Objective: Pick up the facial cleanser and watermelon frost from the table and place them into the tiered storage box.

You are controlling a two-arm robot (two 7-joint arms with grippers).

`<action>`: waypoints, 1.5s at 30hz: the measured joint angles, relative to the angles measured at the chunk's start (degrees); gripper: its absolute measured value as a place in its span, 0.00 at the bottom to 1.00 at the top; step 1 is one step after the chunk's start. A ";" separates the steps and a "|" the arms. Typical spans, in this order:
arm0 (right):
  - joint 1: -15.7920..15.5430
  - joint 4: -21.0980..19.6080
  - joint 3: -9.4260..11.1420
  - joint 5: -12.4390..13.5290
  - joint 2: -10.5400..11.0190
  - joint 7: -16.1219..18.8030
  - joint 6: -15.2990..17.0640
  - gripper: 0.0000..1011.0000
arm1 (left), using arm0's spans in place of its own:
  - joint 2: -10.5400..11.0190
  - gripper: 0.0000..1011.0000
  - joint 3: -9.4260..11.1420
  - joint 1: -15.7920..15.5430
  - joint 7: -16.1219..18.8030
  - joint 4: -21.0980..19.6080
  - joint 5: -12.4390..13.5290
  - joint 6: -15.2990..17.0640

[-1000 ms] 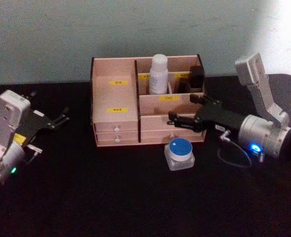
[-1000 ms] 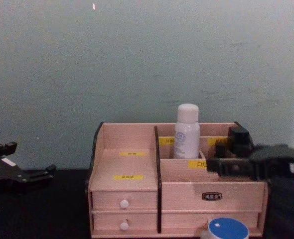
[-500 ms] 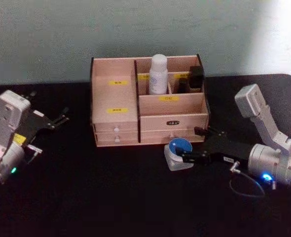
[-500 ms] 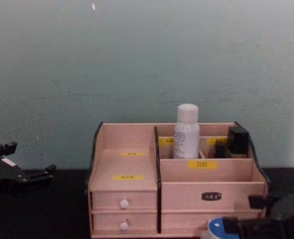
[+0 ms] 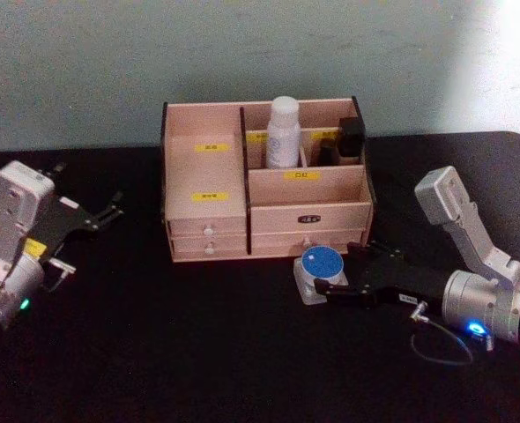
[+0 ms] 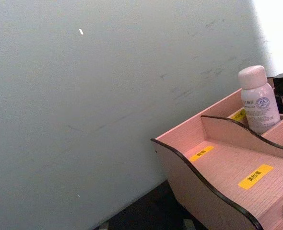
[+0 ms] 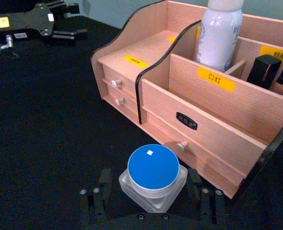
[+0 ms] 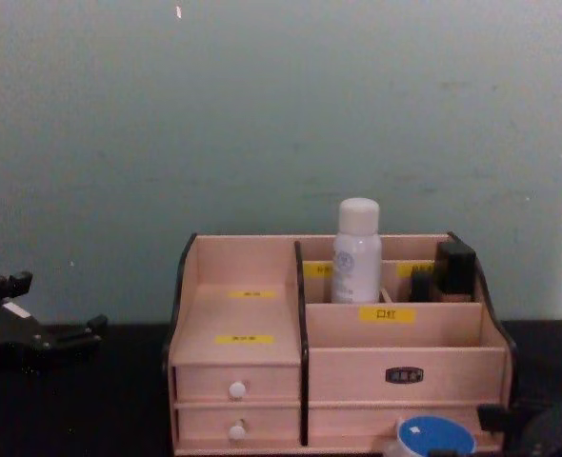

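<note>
1. Upright on the black table (image 5: 198, 352), the watermelon frost (image 5: 322, 264) (image 7: 153, 171) (image 8: 435, 438): blue lid up, just in front of the tiered storage box (image 5: 205, 211) (image 7: 213, 108) (image 8: 248, 290) (image 6: 218, 167), at 5 o'clock from the box's middle in the head view. Close to the white knob (image 7: 182, 145) of the lower right drawer, yet apart from the wood.
2. Around that jar, the right gripper (image 5: 338, 271) (image 7: 151, 197): reaching in low from 4 o'clock, jaws spread wide, one black finger on each side of the clear base. Nothing clamped or lifted. On the side nearer the box, too close to tell touching from just beside.
3. Already inside the box, the facial cleanser (image 5: 284, 132) (image 6: 259, 100) (image 7: 221, 36) (image 8: 357, 252): standing upright in a rear compartment at 12 o'clock from the box's middle, white cap above the rim, printed front towards the robot.
4. At 3 o'clock from that bottle, in the neighbouring rear compartment, a dark blocky item (image 5: 349, 139) (image 7: 266, 69) (image 8: 452, 267).
5. On the steps and dividers, yellow labels (image 5: 210, 196) (image 7: 216, 79) (image 8: 244, 339); below the stepped left side, two small drawers, one above the other.
6. Well apart, at 9 o'clock from the box, the left gripper (image 5: 115, 207) (image 7: 79, 20): low over the table, fingers parted, holding nothing.
7. Behind it all, at 12 o'clock, a plain pale green wall (image 5: 242, 53) (image 8: 262, 114).
</note>
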 joint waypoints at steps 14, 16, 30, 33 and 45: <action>1.54 2.70 -1.45 -2.40 -1.55 -0.74 -1.61 0.99 | 0.00 0.99 0.00 0.00 0.00 0.00 0.00 0.00; 1.88 3.28 -1.62 -2.52 -1.94 -0.51 -1.79 0.99 | 0.00 0.99 0.00 0.00 0.00 0.00 0.00 0.00; 3.89 5.61 -2.71 -3.30 -3.75 0.61 -2.37 0.99 | 0.00 0.99 0.00 0.00 0.00 0.00 0.00 0.00; 4.16 6.04 -2.91 -3.51 -3.95 0.65 -2.36 0.99 | 0.00 0.99 0.00 0.00 0.00 0.00 0.00 0.00; 4.25 6.46 -3.27 -4.36 -4.17 0.30 -1.78 0.99 | 0.00 0.99 0.00 0.00 0.00 0.00 0.00 0.00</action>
